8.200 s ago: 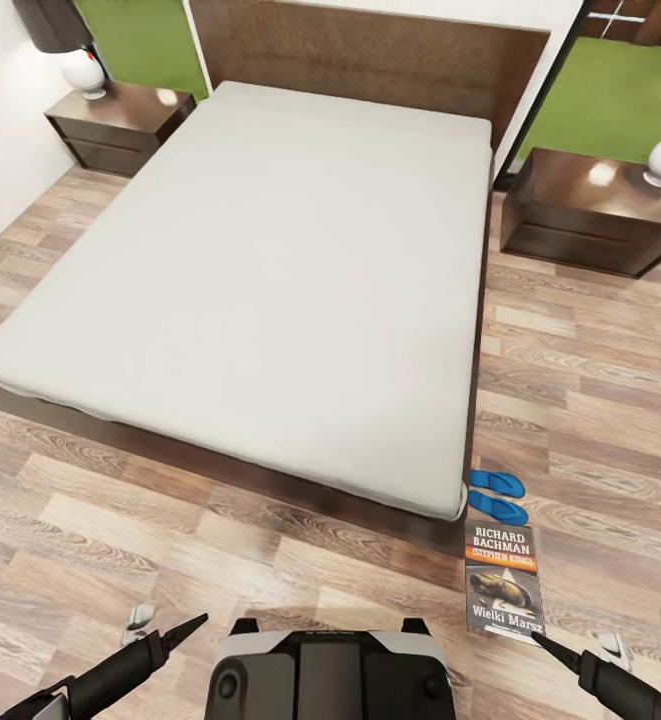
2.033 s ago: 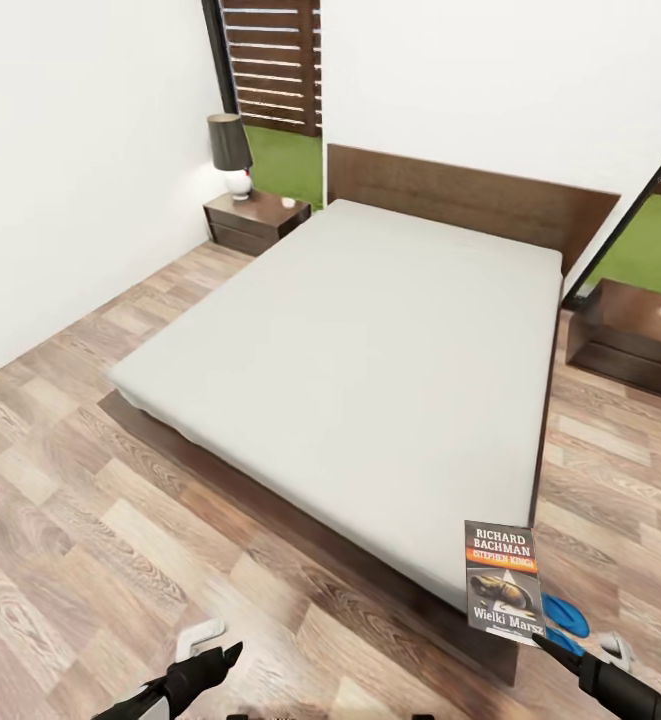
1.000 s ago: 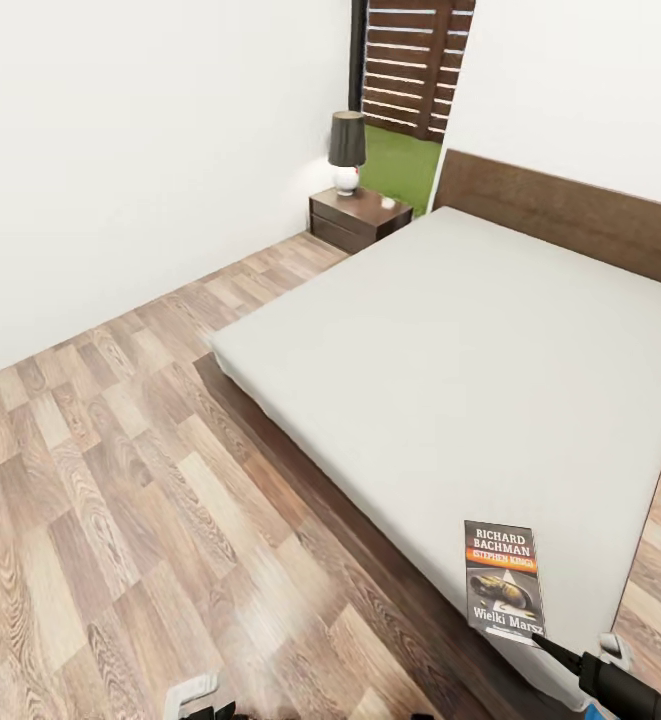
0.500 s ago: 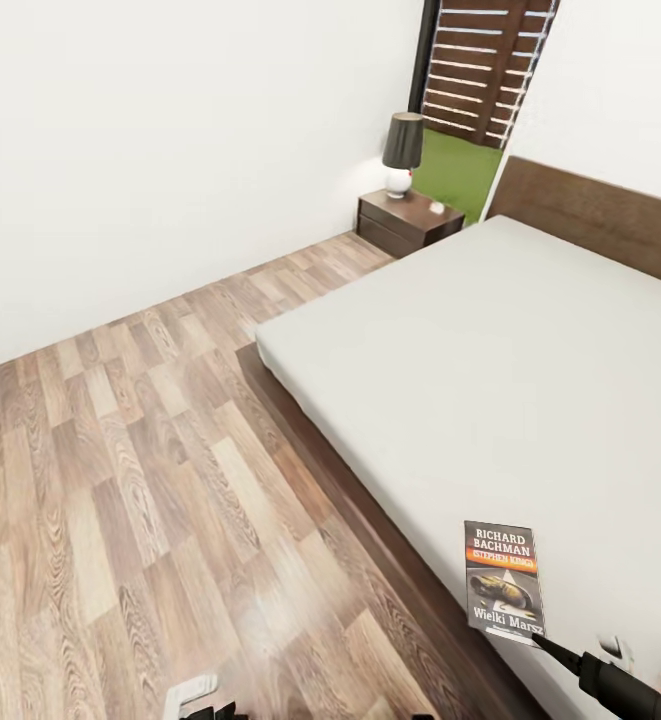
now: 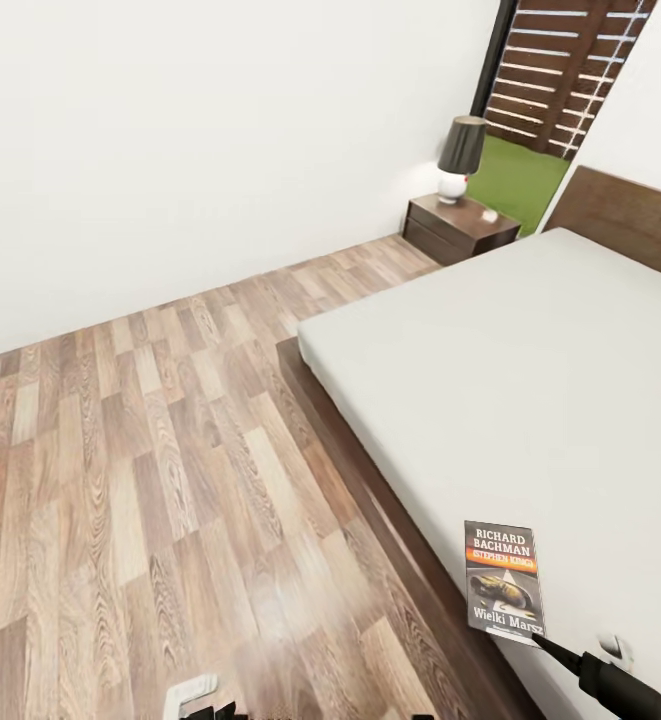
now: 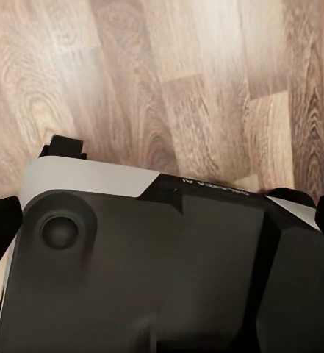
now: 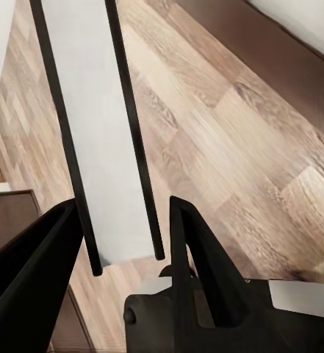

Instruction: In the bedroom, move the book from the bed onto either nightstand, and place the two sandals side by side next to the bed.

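Observation:
The book (image 5: 505, 580), a dark grey paperback with white "RICHARD BACHMAN" lettering and an orange band, stands upright over the bed's foot edge. My right gripper (image 5: 542, 641) is shut on its lower edge. The right wrist view shows the book (image 7: 95, 125) edge-on, white pages between dark covers, clamped between my fingers (image 7: 195, 246). The bed (image 5: 530, 380) has a white mattress on a dark frame. The nightstand (image 5: 462, 228) with its lamp (image 5: 460, 155) stands far off beside the headboard. My left gripper (image 6: 162, 220) hangs open above my own base. The sandals are out of view.
Wood-plank floor (image 5: 140, 450) stretches along the bed's left side up to the white wall (image 5: 220, 130). A dark-framed window (image 5: 570, 70) lies behind the nightstand. My base (image 6: 154, 272) sits under the left arm. The bed frame (image 7: 272, 51) runs close by the right gripper.
The whole view has swung, so bed and nightstand have shifted right in the picture and more floor shows. The book stays in my right gripper at the same spot.

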Motion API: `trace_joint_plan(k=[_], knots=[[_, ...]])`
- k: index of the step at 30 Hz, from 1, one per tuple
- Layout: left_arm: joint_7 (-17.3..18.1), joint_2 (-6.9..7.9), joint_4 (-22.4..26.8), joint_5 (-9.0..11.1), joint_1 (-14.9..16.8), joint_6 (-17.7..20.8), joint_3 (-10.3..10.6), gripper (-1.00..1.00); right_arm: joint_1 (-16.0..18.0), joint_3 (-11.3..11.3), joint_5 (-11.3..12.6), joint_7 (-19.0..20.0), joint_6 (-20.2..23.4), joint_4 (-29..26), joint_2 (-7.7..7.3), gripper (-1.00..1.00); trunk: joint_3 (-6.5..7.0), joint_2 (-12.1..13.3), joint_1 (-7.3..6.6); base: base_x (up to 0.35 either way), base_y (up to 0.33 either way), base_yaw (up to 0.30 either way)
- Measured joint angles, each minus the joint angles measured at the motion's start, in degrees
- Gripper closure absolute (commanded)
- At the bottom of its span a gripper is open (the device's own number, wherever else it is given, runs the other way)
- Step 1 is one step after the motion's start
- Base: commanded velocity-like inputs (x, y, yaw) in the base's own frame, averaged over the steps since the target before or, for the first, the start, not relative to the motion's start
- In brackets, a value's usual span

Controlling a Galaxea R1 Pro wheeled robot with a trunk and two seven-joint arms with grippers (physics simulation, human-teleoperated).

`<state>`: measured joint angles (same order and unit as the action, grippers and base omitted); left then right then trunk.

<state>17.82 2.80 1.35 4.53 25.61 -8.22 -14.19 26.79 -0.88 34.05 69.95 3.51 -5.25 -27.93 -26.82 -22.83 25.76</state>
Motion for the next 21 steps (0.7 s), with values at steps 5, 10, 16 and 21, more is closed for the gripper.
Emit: trace_joint_plan(k=[5,10,16,21], knots=[[-0.01,0.0,-0.02,0.0,0.0,0.01,0.0,-1.0,-0.01,0.01,0.0,0.01,0.0,0.0,0.0,1.0,0.0,0.0,0.0,0.0,0.0,0.293],[0.0,0.0,-0.01,0.0,0.0,0.03,0.0,-1.0,0.0,0.01,0.0,0.06,0.0,0.0,0.01,1.0,0.0,0.0,0.0,0.0,0.0,0.293],[0.01,0.0,-0.01,0.0,0.0,0.0,0.0,-1.0,0.0,0.02,0.0,0.14,0.0,0.0,0.05,1.0,0.0,0.0,0.0,0.0,0.0,0.293],[-0.01,0.0,-0.01,0.0,0.0,0.01,0.0,-1.0,0.0,0.0,0.0,0.15,0.0,0.0,0.08,1.0,0.0,0.0,0.0,0.0,0.0,0.293]])
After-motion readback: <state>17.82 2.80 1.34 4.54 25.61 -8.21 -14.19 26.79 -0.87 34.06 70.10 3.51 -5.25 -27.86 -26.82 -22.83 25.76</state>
